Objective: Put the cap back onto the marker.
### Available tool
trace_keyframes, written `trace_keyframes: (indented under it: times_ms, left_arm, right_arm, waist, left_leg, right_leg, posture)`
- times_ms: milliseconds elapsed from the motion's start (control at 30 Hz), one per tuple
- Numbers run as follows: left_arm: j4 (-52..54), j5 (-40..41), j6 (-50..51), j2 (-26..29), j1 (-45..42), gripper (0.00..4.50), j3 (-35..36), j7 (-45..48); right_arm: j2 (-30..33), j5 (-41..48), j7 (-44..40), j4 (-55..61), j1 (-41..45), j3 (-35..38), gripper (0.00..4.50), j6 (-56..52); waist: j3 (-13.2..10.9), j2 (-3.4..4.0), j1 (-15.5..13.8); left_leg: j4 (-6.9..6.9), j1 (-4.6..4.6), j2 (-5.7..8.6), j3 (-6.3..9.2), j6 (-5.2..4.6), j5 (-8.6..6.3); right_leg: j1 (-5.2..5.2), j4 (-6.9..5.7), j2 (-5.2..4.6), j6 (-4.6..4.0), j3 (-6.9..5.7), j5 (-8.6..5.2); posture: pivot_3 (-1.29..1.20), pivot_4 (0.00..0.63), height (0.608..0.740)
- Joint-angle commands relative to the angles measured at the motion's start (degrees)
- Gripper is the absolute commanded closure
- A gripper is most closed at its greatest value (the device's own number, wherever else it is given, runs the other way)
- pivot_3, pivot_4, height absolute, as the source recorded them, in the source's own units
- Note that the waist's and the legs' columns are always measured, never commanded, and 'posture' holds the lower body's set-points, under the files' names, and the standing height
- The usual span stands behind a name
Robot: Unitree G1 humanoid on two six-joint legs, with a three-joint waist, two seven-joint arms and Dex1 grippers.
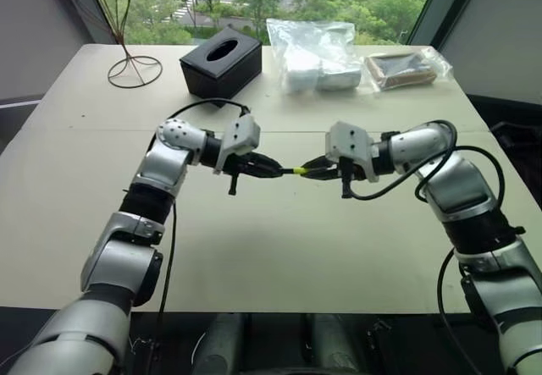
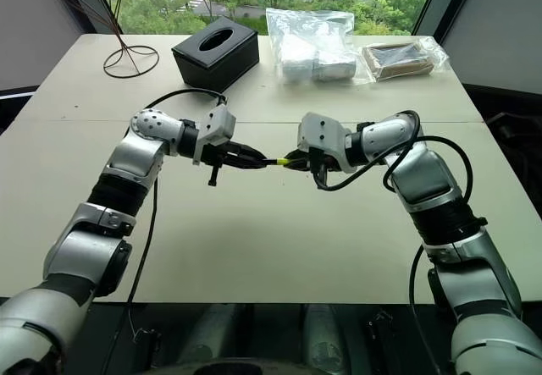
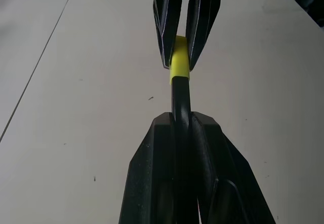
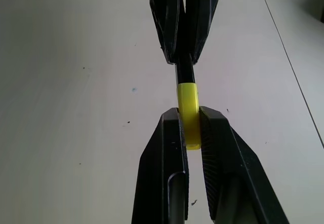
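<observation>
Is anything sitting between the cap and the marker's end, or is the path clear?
Nothing visible stands between them. The right gripper is shut on the cap, the left gripper is shut on the marker, and the cap already meets the marker's end in line, above the table.

Yellow cap [image 4: 188, 114] sits on the black marker's [image 3: 180, 98] end, held level above the table.

Head stereo pair looks forward and down over the table [image 1: 254, 256] from 6 o'clock, mid-range. Each wrist camera sits close behind its own fingers, facing the other. All share the cap [image 3: 178, 62] on the marker [image 3: 180, 102] at centre.
</observation>
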State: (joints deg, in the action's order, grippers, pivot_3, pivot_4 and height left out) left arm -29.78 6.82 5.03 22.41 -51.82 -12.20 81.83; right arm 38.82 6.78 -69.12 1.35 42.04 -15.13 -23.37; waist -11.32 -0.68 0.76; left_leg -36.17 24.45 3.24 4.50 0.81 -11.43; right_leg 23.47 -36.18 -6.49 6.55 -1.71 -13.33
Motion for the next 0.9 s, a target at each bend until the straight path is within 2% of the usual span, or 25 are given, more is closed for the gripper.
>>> trace_keyframes:
  times_ms: [33,67,100,367,500,600,700,767,900]
  left_arm:
    - [3.8,2.6,-0.4,-2.1,-0.7,4.5,0.7,-0.9]
    - [3.8,2.5,-0.4,-2.1,-0.6,4.5,0.7,-1.0]
    - [3.8,2.4,-0.4,-2.1,-0.6,4.5,0.7,-1.1]
    - [2.0,0.9,-2.2,1.3,0.1,4.5,0.9,-1.8]
    - [3.2,1.3,-0.9,5.2,2.2,4.5,1.4,-1.8]
    - [5.4,2.1,3.5,8.0,5.7,4.5,4.2,-6.3]
    - [11.1,2.5,11.7,7.9,10.5,4.5,9.2,-18.3]
    - [20.4,0.7,22.0,3.3,16.0,4.5,16.2,-36.1]
    - [37.1,-0.5,41.6,-5.1,21.8,4.5,24.1,-56.2]
  right_arm:
    - [-1.9,0.8,0.9,2.3,0.1,-0.4,4.47,0.2]
    - [-2.0,0.7,1.0,2.3,0.1,-0.4,4.47,0.1]
    - [-2.0,0.7,1.1,2.3,0.1,-0.3,4.06,-0.3]
    - [4.2,-3.5,0.7,0.7,-1.4,-0.7,0.05,0.6]
    - [6.8,-3.5,3.6,-0.9,-0.6,3.5,0.05,1.2]
    - [6.6,-2.8,7.9,-0.2,-1.4,7.7,0.05,-0.8]
    - [4.1,-1.4,14.2,2.2,-3.4,12.3,0.05,-3.9]
    - [0.4,-0.7,20.0,5.1,-6.0,15.0,0.05,-7.1]
    - [-4.5,0.9,25.7,9.3,-8.8,16.8,0.05,-11.0]
  waist:
    - [0.0,0.0,0.0]
    - [0.0,0.0,0.0]
    - [0.0,0.0,0.0]
    - [0.0,0.0,0.0]
    - [0.0,0.0,0.2]
    - [0.0,0.0,0.2]
    - [0.0,0.0,0.0]
    - [0.0,0.0,-0.1]
    - [0.0,-0.02,-0.3]
  left_leg:
    - [0.0,0.0,0.0,0.0,0.0,0.0]
    - [0.0,0.0,0.0,0.0,0.0,0.0]
    - [0.0,0.0,0.0,0.0,0.0,0.0]
    - [-0.02,0.0,0.02,0.01,0.0,0.0]
    - [0.0,-0.02,0.0,-0.01,0.0,0.0]
    - [0.04,-0.02,-0.03,-0.01,0.0,0.0]
    - [0.04,-0.02,-0.1,0.04,0.0,0.0]
    - [0.06,-0.02,-0.1,0.08,0.0,0.0]
    - [0.01,-0.01,-0.06,0.12,0.0,0.0]
  right_leg:
    - [0.0,0.0,0.0,0.0,0.0,0.0]
    - [0.01,0.0,0.0,0.0,0.0,0.0]
    - [0.01,-0.01,0.0,0.0,0.0,0.0]
    - [0.0,-0.01,0.0,0.0,0.0,0.0]
    - [0.01,-0.01,0.0,-0.01,0.01,0.0]
    - [0.03,-0.01,0.01,-0.01,0.01,0.0]
    - [0.04,-0.03,0.0,-0.01,0.02,0.0]
    - [0.02,-0.01,-0.02,-0.01,0.03,0.0]
    - [-0.02,-0.04,-0.08,0.01,0.03,0.0]
  posture:
    - [0.0,0.15,0.74]
    - [0.0,0.15,0.74]
    - [0.0,0.15,0.74]
    - [0.0,0.15,0.74]
    - [0.0,0.15,0.74]
    - [0.0,0.15,0.74]
    - [0.0,0.15,0.74]
    - [0.0,0.15,0.74]
    - [0.0,0.15,0.74]
